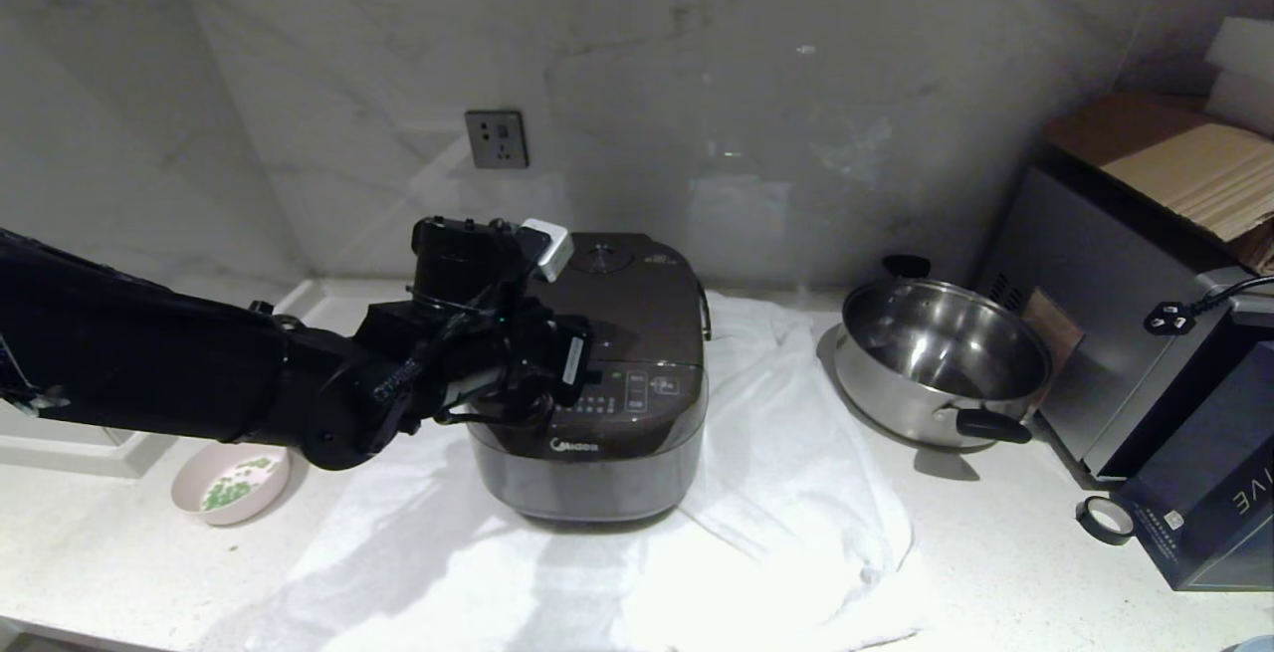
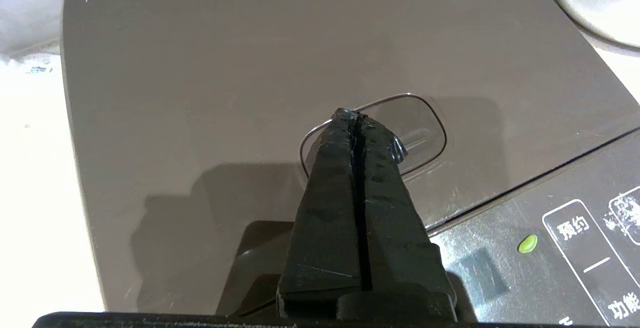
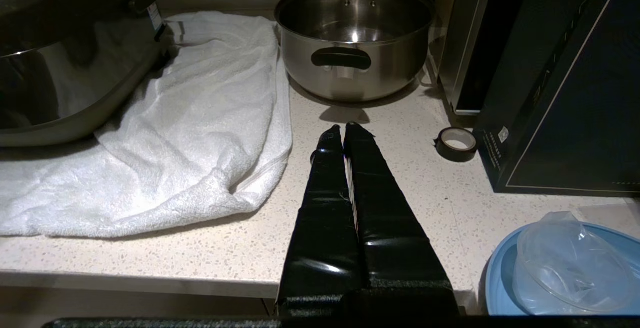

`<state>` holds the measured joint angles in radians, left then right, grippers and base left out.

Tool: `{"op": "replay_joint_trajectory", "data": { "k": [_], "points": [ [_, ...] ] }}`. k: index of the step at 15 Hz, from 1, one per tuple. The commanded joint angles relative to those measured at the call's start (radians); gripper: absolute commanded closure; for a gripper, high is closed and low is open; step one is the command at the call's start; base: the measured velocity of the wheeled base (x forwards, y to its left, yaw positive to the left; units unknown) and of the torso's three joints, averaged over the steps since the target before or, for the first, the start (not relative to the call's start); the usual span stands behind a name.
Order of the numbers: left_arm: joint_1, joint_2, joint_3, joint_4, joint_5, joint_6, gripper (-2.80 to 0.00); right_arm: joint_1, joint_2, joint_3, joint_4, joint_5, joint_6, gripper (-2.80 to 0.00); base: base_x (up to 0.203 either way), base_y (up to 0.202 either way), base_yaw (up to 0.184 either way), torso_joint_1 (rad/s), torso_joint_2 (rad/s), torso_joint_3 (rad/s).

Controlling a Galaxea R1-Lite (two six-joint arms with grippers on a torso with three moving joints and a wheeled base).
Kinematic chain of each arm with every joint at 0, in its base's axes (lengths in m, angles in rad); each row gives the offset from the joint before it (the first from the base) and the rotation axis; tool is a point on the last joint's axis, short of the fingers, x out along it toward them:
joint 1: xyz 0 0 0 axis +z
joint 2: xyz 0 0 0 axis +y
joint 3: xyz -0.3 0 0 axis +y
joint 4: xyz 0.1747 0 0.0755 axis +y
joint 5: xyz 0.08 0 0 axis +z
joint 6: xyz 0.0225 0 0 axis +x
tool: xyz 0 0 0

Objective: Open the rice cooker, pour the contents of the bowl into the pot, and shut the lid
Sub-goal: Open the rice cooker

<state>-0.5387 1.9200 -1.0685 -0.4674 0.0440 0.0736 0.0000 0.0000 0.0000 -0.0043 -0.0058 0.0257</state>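
The dark brown rice cooker stands on a white towel with its lid down, so the pot is hidden. My left arm reaches in from the left over the cooker's front. In the left wrist view my left gripper is shut and empty, its tips at the edge of the lid's oblong button. Whether they touch it I cannot tell. The pink bowl sits on the counter left of the cooker, with the green contents inside. My right gripper is shut and empty above the counter's front edge.
A steel pan with black handles sits right of the cooker, on the counter beside the towel. Further right are a silver appliance, a dark box and a tape roll. A blue basin lies on the counter.
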Motion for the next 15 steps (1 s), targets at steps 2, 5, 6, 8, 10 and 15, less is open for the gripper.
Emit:
{"op": "replay_joint_trajectory", "data": {
  "k": [2, 5, 6, 8, 10, 15],
  "points": [
    [-0.004, 0.005, 0.009, 0.001, 0.0, 0.002, 0.0, 0.0, 0.0, 0.002, 0.0, -0.001, 0.0, 0.0, 0.0, 0.0, 0.0, 0.0, 0.0, 0.0],
    [-0.004, 0.008, 0.034, 0.001, -0.001, 0.013, 0.0, 0.0, 0.0, 0.003, 0.0, 0.0, -0.001, 0.0, 0.0, 0.0, 0.0, 0.0, 0.0, 0.0],
    [-0.005, 0.009, 0.054, 0.001, -0.001, 0.035, 0.0, 0.0, 0.0, 0.003, 0.0, 0.0, 0.0, 0.0, 0.0, 0.0, 0.0, 0.0, 0.0, 0.0],
    [-0.011, 0.017, 0.073, 0.0, -0.001, 0.051, 0.0, 0.0, 0.0, 0.003, 0.0, -0.001, 0.0, 0.0, 0.0, 0.0, 0.0, 0.0, 0.0, 0.0],
    [-0.012, 0.025, 0.06, 0.0, 0.0, 0.051, 0.0, 0.0, 0.0, 0.003, 0.0, 0.0, 0.0, 0.0, 0.0, 0.0, 0.0, 0.0, 0.0, 0.0],
    [-0.039, 0.029, 0.02, -0.076, 0.009, 0.01, 0.0, 0.0, 0.0, 0.003, 0.0, -0.002, 0.0, 0.0, 0.0, 0.0, 0.0, 0.0, 0.0, 0.0]
  ]
}}
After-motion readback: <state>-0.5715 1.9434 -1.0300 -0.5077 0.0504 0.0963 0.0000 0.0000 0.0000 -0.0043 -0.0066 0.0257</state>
